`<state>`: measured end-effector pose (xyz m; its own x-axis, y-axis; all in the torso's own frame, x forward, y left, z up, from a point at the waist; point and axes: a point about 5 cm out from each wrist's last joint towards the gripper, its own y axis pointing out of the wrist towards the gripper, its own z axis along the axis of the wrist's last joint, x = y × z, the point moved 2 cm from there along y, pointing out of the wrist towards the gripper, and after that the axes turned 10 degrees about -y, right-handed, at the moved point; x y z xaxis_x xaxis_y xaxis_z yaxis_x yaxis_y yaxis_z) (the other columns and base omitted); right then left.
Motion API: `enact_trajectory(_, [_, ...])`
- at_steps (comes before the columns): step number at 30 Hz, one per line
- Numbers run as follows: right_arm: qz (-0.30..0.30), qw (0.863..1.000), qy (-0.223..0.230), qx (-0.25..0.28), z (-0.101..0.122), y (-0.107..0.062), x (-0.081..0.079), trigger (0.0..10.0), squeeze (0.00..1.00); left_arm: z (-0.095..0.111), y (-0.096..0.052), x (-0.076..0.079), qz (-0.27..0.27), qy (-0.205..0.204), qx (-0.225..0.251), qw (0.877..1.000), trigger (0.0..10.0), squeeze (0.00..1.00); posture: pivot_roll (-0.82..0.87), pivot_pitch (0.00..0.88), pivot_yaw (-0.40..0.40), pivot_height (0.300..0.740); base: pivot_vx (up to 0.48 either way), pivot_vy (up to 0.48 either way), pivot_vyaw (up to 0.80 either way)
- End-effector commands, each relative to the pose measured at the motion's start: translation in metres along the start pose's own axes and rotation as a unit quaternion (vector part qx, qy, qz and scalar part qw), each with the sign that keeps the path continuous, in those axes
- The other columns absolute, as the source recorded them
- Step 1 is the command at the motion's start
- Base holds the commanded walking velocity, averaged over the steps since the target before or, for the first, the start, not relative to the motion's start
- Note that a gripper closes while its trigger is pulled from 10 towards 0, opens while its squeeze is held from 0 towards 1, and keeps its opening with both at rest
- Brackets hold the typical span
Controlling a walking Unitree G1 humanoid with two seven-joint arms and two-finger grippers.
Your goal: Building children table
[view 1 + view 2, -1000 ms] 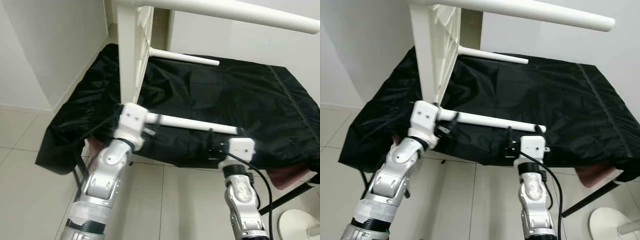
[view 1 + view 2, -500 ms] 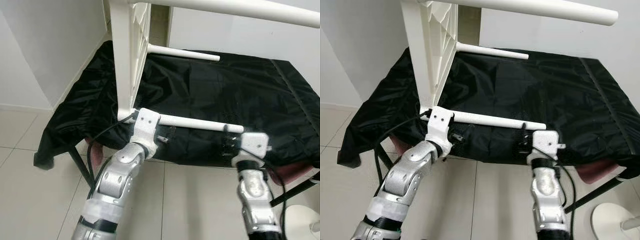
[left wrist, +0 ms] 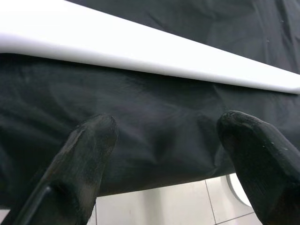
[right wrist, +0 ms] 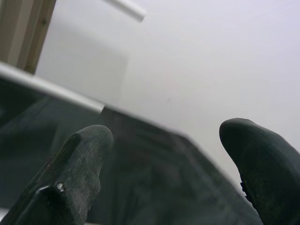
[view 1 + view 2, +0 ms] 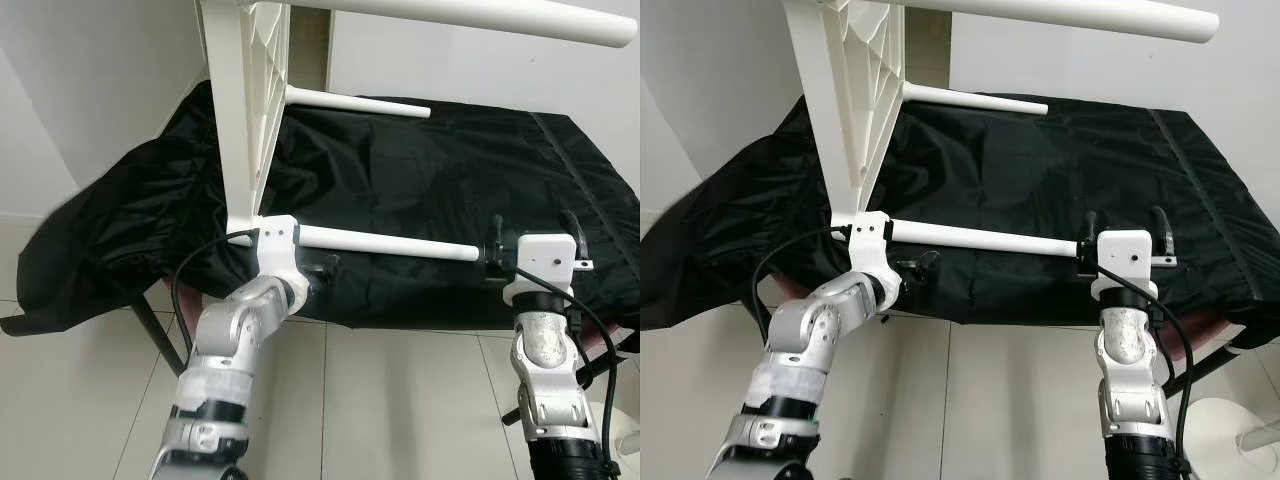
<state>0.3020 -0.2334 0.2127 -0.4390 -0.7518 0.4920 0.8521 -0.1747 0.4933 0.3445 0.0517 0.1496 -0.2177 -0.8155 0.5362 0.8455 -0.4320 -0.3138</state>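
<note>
The white children's table lies on its side on a black-covered table, its top (image 5: 245, 110) standing on edge at the left. Three round legs point right: a near one (image 5: 385, 242), a far one (image 5: 360, 103) and a high one (image 5: 470, 15). My left gripper (image 5: 325, 268) is open just below the near leg's base; in the left wrist view that leg (image 3: 140, 54) runs beyond the open left gripper (image 3: 168, 136). My right gripper (image 5: 532, 225) stands open and empty just right of the near leg's free tip (image 4: 101, 107), fingers pointing up.
The black cloth (image 5: 450, 170) hangs over the table's front and left edges. White walls close off the left and back. The floor in front is tiled, with a dark support strut (image 5: 160, 335) at the left and a white round base (image 5: 1220, 430) at the lower right.
My right gripper has come away from the near leg's end and now stands to the right of its tip. The left gripper stays by the leg's base. The cloth's left edge has shifted.
</note>
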Motion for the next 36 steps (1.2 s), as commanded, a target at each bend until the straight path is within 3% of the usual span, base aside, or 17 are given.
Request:
enact_trajectory(1, [0.005, 0.999, -0.034, 0.042, 0.016, 0.012, 0.003, 10.0, 0.00, -0.001, 0.004, 0.001, 0.007, -0.013, -0.013, 1.000, 10.0, 0.00, -0.05, 0.039, 0.006, 0.740, 0.000, 0.000, 0.00])
enact_trajectory(4, [0.007, 0.996, -0.053, 0.072, 0.028, 0.022, 0.004, 10.0, 0.00, 0.003, 0.005, 0.002, 0.007, -0.010, -0.011, 1.000, 10.0, 0.00, -0.05, 0.039, 0.006, 0.740, 0.000, 0.000, 0.00])
enact_trajectory(8, [0.016, 0.976, -0.123, 0.179, 0.076, 0.053, 0.002, 10.0, 0.00, 0.017, 0.006, 0.008, -0.006, 0.006, 0.002, 1.000, 10.0, 0.00, -0.05, 0.040, 0.012, 0.740, 0.000, 0.000, 0.00])
enact_trajectory(9, [0.016, 0.976, -0.123, 0.179, 0.076, 0.053, 0.002, 10.0, 0.00, 0.017, 0.006, 0.008, -0.006, 0.006, 0.002, 1.000, 10.0, 0.00, -0.05, 0.040, 0.012, 0.740, 0.000, 0.000, 0.00])
enact_trajectory(11, [0.007, 0.959, -0.169, 0.228, 0.094, 0.061, -0.001, 10.0, 0.00, 0.022, 0.007, 0.012, -0.016, 0.015, 0.010, 1.000, 10.0, 0.00, -0.05, 0.038, 0.012, 0.740, 0.000, 0.000, 0.00])
enact_trajectory(12, [0.007, 0.959, -0.169, 0.228, 0.094, 0.061, -0.001, 10.0, 0.00, 0.022, 0.007, 0.012, -0.016, 0.015, 0.010, 1.000, 10.0, 0.00, -0.05, 0.038, 0.012, 0.740, 0.000, 0.000, 0.00])
enact_trajectory(13, [0.001, 0.939, -0.215, 0.267, 0.103, 0.066, -0.007, 10.0, 0.00, 0.024, 0.008, 0.013, -0.015, 0.022, 0.011, 1.000, 10.0, 0.00, -0.04, 0.038, 0.010, 0.740, 0.000, 0.000, 0.00])
enact_trajectory(19, [-0.013, 0.922, -0.232, 0.308, 0.122, 0.074, -0.007, 10.0, 0.00, 0.028, 0.007, 0.014, -0.013, 0.025, 0.019, 0.999, 10.0, 0.00, -0.03, 0.038, 0.002, 0.740, 0.000, 0.000, 0.00])
enact_trajectory(36, [0.023, 0.909, -0.250, 0.332, 0.159, 0.109, -0.015, 10.0, 0.00, 0.035, 0.009, 0.017, -0.017, 0.031, 0.030, 0.999, 10.0, 0.00, -0.03, 0.037, -0.007, 0.740, 0.000, 0.000, 0.00])
